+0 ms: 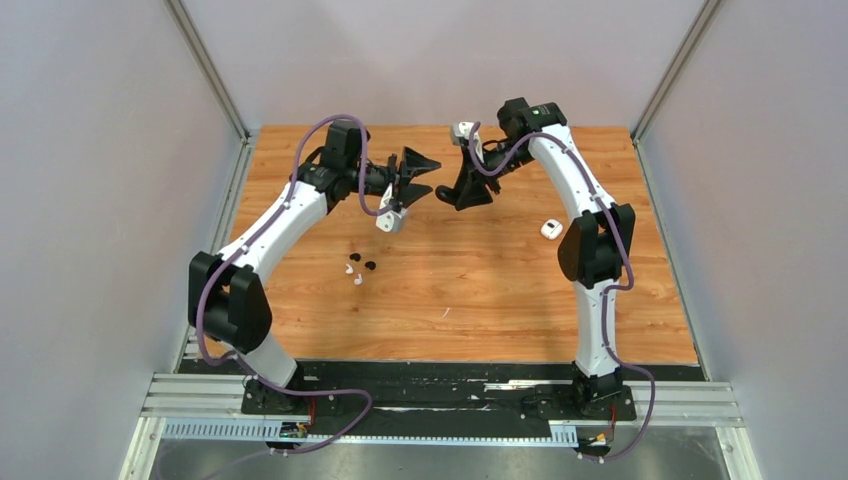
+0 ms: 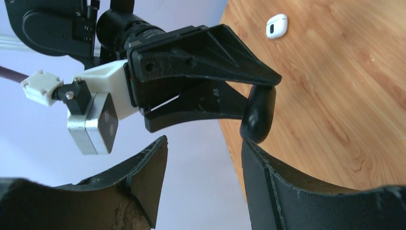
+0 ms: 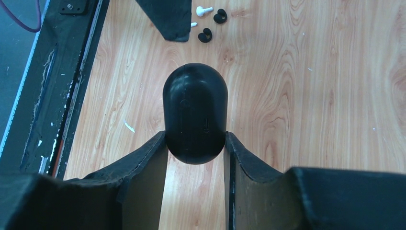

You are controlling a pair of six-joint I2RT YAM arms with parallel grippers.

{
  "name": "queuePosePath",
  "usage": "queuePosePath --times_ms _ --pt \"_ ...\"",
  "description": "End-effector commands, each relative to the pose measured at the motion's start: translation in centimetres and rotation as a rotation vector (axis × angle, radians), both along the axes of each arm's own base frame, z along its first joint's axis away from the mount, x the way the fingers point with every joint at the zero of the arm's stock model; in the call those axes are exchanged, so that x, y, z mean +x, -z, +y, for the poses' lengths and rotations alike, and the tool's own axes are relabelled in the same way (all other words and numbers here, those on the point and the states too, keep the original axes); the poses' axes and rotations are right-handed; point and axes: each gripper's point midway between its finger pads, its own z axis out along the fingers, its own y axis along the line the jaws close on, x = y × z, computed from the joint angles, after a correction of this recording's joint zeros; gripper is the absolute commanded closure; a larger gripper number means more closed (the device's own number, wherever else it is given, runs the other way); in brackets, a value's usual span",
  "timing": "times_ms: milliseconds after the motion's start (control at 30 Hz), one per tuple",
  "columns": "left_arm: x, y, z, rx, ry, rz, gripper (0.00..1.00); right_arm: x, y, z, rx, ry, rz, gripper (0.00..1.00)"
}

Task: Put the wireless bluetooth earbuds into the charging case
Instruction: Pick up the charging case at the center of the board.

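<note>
My right gripper (image 3: 195,140) is shut on a black oval charging case (image 3: 195,112), which it holds above the wooden table with its lid closed. In the left wrist view the same case (image 2: 258,115) sticks out of the right gripper's fingers, just past my left gripper's right fingertip (image 2: 249,146). My left gripper (image 2: 205,143) faces it with its jaws apart and nothing between them. The earbuds lie loose on the table (image 1: 470,280): two black ones (image 3: 220,16) (image 3: 206,34) and two white ones, one (image 3: 205,9) with a short stem, grouped left of centre (image 1: 357,266).
A small white case (image 1: 551,229) lies on the wood beside the right arm's elbow; the left wrist view shows it far off (image 2: 276,25). Grey walls enclose the table on three sides. A black rail (image 1: 440,395) with both arm bases runs along the near edge.
</note>
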Motion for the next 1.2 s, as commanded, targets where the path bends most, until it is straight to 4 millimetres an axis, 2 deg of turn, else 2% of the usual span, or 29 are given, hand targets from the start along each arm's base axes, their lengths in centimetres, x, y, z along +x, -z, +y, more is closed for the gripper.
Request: queuePosePath --times_ms 0,33,67,100,133,200,467,567,800,967,1033,1133,1167 --pt "-2.0 0.9 -0.7 0.06 0.125 0.016 0.35 -0.1 -3.6 0.6 0.061 -0.017 -0.115 0.98" --pt "-1.5 0.6 -0.8 0.079 0.125 0.006 0.35 0.0 -3.8 0.6 0.062 -0.019 -0.125 0.98" --pt "-2.2 1.5 -0.4 0.12 0.147 0.031 0.35 0.0 -3.7 0.6 0.059 -0.024 -0.133 0.98" --pt "-1.7 1.3 -0.4 0.142 0.149 0.016 0.35 0.0 -3.6 0.6 0.057 -0.027 -0.14 0.99" --pt "-2.3 2.0 -0.1 0.176 0.167 0.027 0.35 -0.1 -3.5 0.6 0.055 -0.031 -0.143 0.99" --pt "-2.3 2.2 -0.1 0.189 0.187 0.012 0.36 -0.4 -3.5 0.7 0.054 -0.039 -0.146 0.98" --pt "-1.3 2.9 -1.3 0.188 0.227 -0.095 0.41 -0.8 -4.0 1.0 0.072 -0.05 -0.16 0.98" --pt "-0.9 3.5 -1.7 0.194 0.247 -0.13 0.46 -0.8 -3.9 1.0 0.07 -0.053 -0.165 0.98" --pt "-0.7 4.2 -2.5 0.195 0.271 -0.17 0.52 -1.0 -3.9 1.5 0.072 -0.07 -0.18 0.98" --pt "-0.2 4.0 -3.1 0.157 0.25 -0.183 0.63 -1.0 -3.7 1.5 0.068 -0.067 -0.171 0.98" --pt "-0.1 4.4 -3.2 0.132 0.237 -0.178 0.71 -1.1 -3.6 1.6 0.069 -0.064 -0.153 0.98" --pt "0.3 3.4 -3.3 0.098 0.199 -0.191 0.89 -1.0 -3.3 1.5 0.062 -0.049 -0.126 0.89" --pt "0.4 3.8 -3.1 0.109 0.18 -0.179 0.93 -0.7 -3.3 1.4 0.058 -0.034 -0.115 0.85"
